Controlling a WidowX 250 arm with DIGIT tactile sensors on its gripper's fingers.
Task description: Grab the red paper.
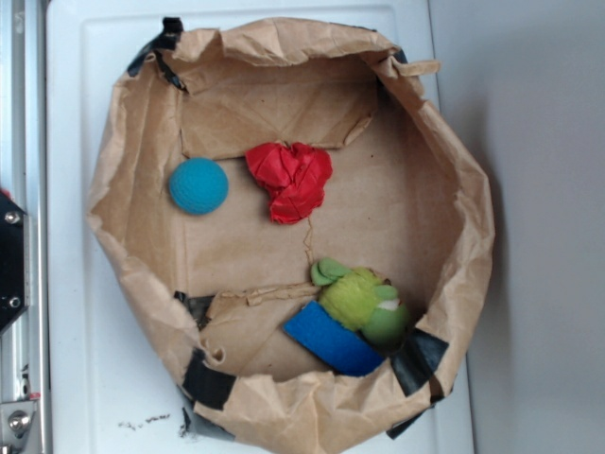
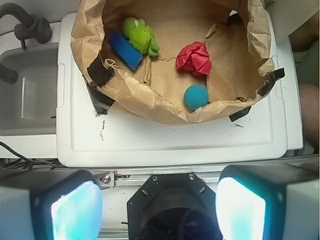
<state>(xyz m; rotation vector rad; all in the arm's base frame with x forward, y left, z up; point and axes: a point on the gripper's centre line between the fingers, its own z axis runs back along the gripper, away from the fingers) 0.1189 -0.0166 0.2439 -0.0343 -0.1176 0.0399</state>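
Red paper, crumpled into a bright creased wad (image 1: 290, 179), sat on the floor of the brown paper-bag basin (image 1: 454, 255), roughly heart-shaped, broad lobes toward the back wall and its narrow tip aimed at the fuzzy green plush toy (image 1: 364, 303); its long axis ran from lobes to tip. Just beside it lay the round teal knitted ball (image 1: 198, 185), apart from it. A flat blue piece (image 1: 333, 340) touched the plush. In the wrist view, the gripper (image 2: 159, 210) hung well back short of the white tray (image 2: 165, 145), fingers (image 2: 75, 210) spread wide, holding nothing.
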